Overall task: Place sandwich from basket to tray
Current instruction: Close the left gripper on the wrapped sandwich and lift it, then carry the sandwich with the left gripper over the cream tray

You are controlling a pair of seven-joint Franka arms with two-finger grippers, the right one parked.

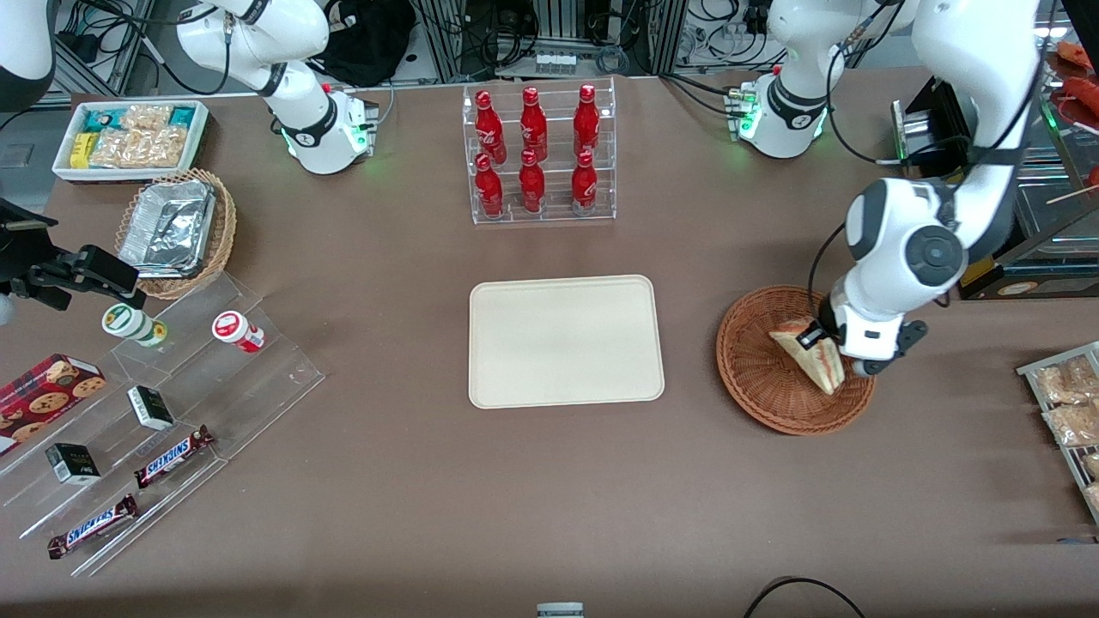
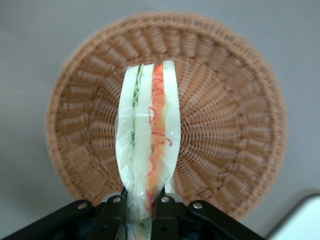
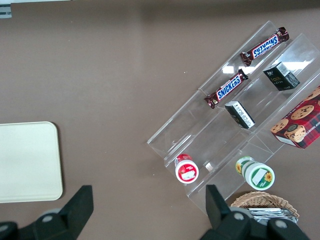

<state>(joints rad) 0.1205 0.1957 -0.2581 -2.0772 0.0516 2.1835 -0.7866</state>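
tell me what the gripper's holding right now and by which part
The gripper is shut on the sandwich, pinching one narrow end of the wedge, above the basket.

A wide matte brown table (image 1: 378, 498) filled nearly the whole front view, evenly lit from above, with only soft, short shadows on it. Along its 12 o'clock edge ran silver metal framing (image 1: 549, 21) hung with tangled black cables (image 1: 730, 17), and a black fabric bag (image 1: 369, 43) sat at about 11 o'clock. A patch of grey floor (image 1: 26, 146) showed at 10 o'clock. A glass-fronted display case (image 1: 1052, 223) stood at 3 o'clock. On the table, a clear acrylic rack of red bottles (image 1: 543, 154) stood toward 12 o'clock, and a stepped clear acrylic shelf (image 1: 258, 382) lay at 8 o'clock.
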